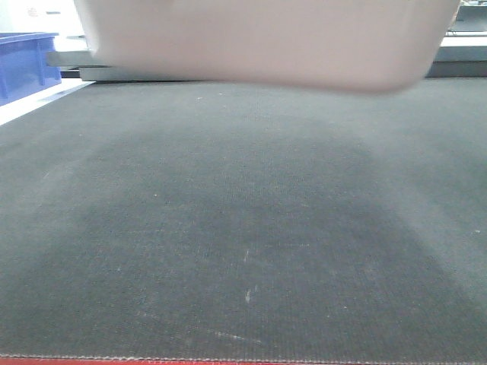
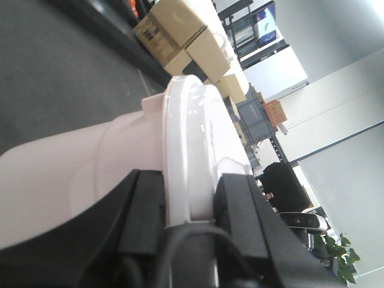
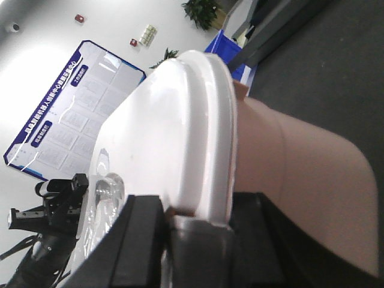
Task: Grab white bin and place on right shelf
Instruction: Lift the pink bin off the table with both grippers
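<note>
The white bin (image 1: 266,42) hangs above the dark mat (image 1: 243,228), and only its pinkish underside fills the top of the front view. My left gripper (image 2: 191,201) is shut on the bin's pale rim (image 2: 192,138), one black finger on each side of the lip. At the opposite end my right gripper (image 3: 201,216) is shut on the rim of the white bin (image 3: 192,120) in the same way. The bin casts a broad shadow on the mat. The right shelf is out of view.
A blue crate (image 1: 23,65) stands at the mat's far left, with a grey metal rail (image 1: 72,59) behind it. The mat's red front edge (image 1: 76,362) runs along the bottom. Cardboard boxes (image 2: 180,30) are stacked beyond the mat in the left wrist view.
</note>
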Robot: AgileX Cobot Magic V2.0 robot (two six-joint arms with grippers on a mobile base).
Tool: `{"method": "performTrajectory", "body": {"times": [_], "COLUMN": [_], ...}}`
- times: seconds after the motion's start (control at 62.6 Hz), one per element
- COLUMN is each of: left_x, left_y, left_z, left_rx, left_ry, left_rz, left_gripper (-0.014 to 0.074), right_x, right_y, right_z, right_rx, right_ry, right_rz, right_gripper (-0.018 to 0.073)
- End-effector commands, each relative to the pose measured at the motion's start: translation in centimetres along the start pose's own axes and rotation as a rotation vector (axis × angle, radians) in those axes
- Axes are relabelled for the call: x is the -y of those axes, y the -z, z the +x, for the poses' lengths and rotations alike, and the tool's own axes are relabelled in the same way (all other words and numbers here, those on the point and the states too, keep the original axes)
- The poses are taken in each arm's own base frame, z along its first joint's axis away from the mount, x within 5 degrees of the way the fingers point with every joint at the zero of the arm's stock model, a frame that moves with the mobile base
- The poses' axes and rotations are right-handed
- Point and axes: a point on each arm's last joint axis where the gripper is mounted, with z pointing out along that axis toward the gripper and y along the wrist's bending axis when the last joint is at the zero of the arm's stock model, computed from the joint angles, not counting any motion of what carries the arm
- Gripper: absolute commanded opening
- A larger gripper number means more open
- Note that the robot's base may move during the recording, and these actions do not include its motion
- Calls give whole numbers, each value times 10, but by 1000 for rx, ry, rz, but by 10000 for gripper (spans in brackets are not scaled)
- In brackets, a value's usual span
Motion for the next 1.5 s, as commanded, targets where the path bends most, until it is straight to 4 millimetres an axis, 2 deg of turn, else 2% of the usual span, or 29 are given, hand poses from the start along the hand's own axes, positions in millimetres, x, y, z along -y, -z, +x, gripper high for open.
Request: {"method": "performTrajectory", "body": {"times": [0.0, 0.144, 0.256, 1.486], "left_x": [59, 55, 51, 51], "left_y": [-4, -4, -5, -6], "left_z": [27, 29, 29, 28], "left_rx": [-243, -265, -277, -259], "left_ry": [-115, -130, -132, -124], "left_rz": [266, 235, 219, 221], "left_gripper": [-126, -126, -126, -126], "right_x": [-70, -81, -82, -81], "right_y": [10, 10, 10, 9], "right_z": [6, -2, -4, -6], "right_rx": [-127, -110, -96, -78], "right_ry": [10, 34, 39, 30], "right_rz": [-429, -436, -427, -409], "right_gripper": [150, 143, 57, 59]}}
